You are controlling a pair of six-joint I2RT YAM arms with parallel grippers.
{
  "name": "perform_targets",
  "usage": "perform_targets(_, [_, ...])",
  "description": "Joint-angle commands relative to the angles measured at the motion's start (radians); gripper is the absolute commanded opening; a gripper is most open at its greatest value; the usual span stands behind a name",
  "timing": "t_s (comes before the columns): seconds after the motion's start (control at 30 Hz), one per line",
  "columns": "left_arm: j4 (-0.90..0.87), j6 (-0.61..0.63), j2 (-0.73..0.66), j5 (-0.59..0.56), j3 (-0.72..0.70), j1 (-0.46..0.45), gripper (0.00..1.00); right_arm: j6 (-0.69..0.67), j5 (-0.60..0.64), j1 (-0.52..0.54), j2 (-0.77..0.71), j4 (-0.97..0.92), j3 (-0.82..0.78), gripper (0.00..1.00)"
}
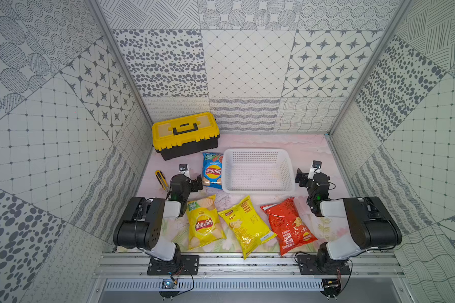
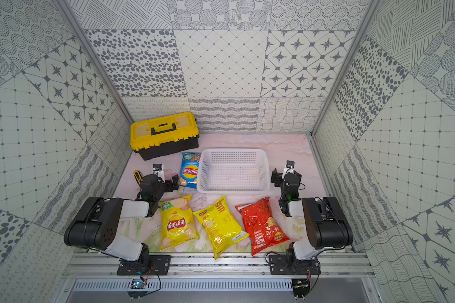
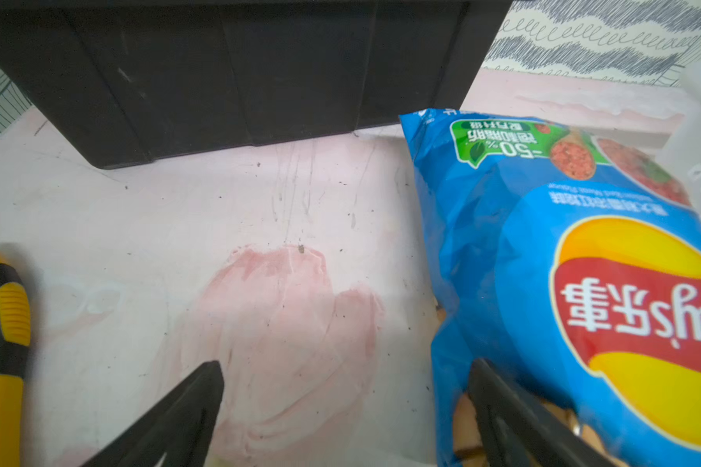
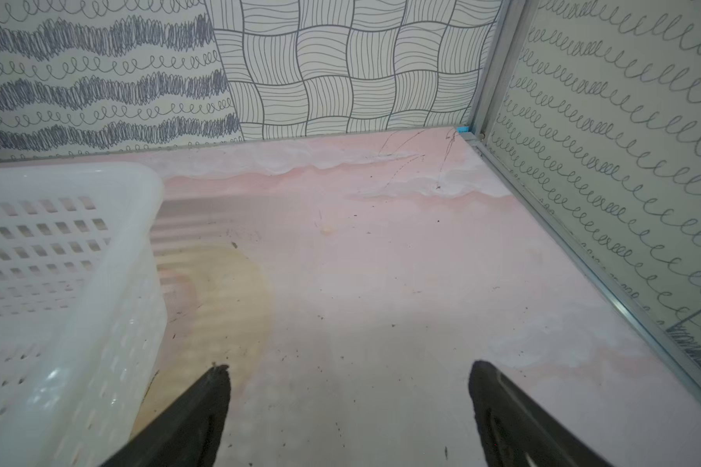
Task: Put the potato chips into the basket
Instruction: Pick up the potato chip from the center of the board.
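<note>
Clock directions are read in the top views, with 12 o'clock at the far wall.

- basket [image 1: 256, 150]: mid worktop [image 1: 310, 147], nothing in it, all four bags outside it.
- blue bag [image 1: 212, 170]: flat, logo up, at the basket's 9 o'clock, right against its side wall. Can't tell if they actually touch.
- yellow bag, logo up [image 1: 204, 223]: at the basket's 7 o'clock, near the front edge of the worktop.
- yellow bag, back side up [image 1: 244, 225]: at the basket's 6 o'clock, tilted, just beside the first yellow one.
- red bag [image 1: 289, 225]: at the basket's 5 o'clock, tilted, close to the second yellow one.
- toolbox [image 1: 185, 133]: lid down, at the basket's 10 o'clock, near the back wall.
- utility knife [image 1: 161, 179]: on the worktop at 9 o'clock of the left gripper.

left gripper [image 3: 347, 366]: jaws spread wide, pinching nothing. It sits low at the near corner of the blue bag. In the left wrist view one finger overlaps the bag's bottom edge and the other is over bare worktop. Contact with the bag can't be confirmed.

right gripper [image 4: 349, 368]: jaws spread wide with nothing between them. It sits over bare worktop at the basket's 3 o'clock, just beside the basket wall and clear of it.
</note>
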Motion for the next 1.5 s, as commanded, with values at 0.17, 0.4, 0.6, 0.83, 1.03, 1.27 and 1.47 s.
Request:
perform_targets(0.17, [0.033,0.010,0.005,0.009,0.003,-0.004,1.00,-0.008,0.004,0.004,0.010,0.015,0.008,0.97])
perform_targets(0.4, [0.033,0.010,0.005,0.010,0.004,-0.004,1.00,-0.007,0.005,0.004,0.010,0.015,0.008,0.97])
perform_targets(0.6, [0.033,0.009,0.006,0.012,0.003,-0.005,1.00,-0.008,0.004,0.003,0.010,0.014,0.009,0.97])
perform_targets(0.83, [-0.196,-0.046,-0.155,-0.075,0.045,-0.005,1.00,0.014,0.069,0.004,-0.171,-0.267,0.085,0.97])
perform_targets(1.03, [-0.552,-0.174,-0.428,-0.294,0.077,-0.065,1.00,0.201,0.170,0.004,-0.437,-0.580,0.126,0.97])
perform_targets(1.27, [-1.166,-0.558,-0.656,-0.443,0.265,-0.066,1.00,0.397,0.094,0.003,-0.657,-0.954,0.223,0.97])
perform_targets(1.47, [-1.375,-0.609,-0.702,-0.099,0.428,-0.066,0.98,0.458,-0.189,0.003,-0.732,-1.134,0.300,0.92])
